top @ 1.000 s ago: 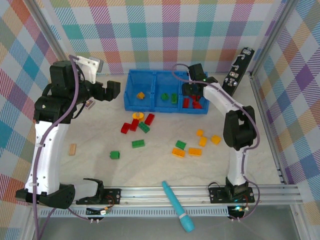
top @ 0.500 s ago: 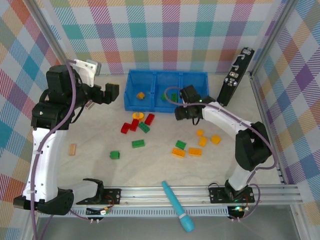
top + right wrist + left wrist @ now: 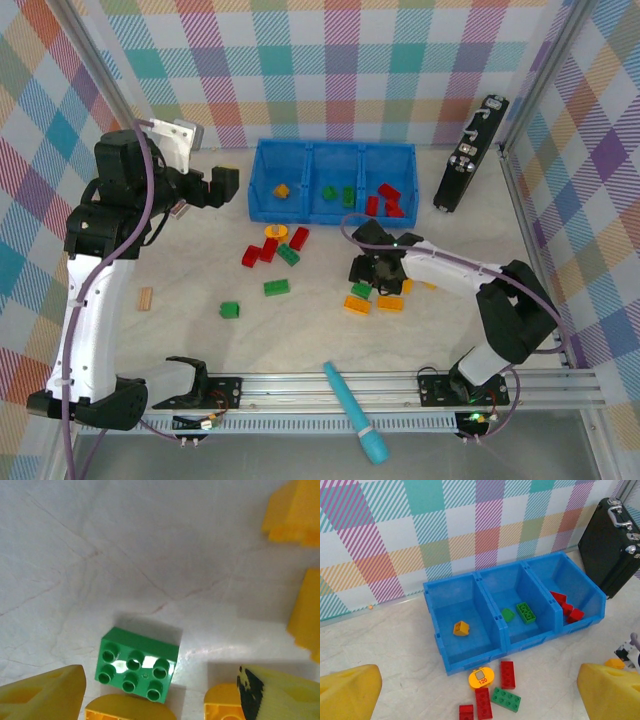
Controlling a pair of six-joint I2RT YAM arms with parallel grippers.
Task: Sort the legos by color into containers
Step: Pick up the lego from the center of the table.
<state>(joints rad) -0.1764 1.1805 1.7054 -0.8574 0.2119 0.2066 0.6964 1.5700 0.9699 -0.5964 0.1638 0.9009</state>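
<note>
Hovering low over a green brick (image 3: pixel 137 664) just right of the table's middle, the right gripper (image 3: pixel 375 268) holds its fingers spread, pinching nothing. The brick looks light, rigid and slick, so its flat opposite sides should give the surest hold. An orange brick (image 3: pixel 129 709) just beside it could snag a finger. The left gripper (image 3: pixel 222 182) hangs wide open beside the blue tray (image 3: pixel 300 215) near the far edge.

The blue containers (image 3: pixel 300 214), far on the desk (image 3: pixel 200 260), hold one orange, two green and some red legos (image 3: pixel 387 192); others lie scattered nearer.
</note>
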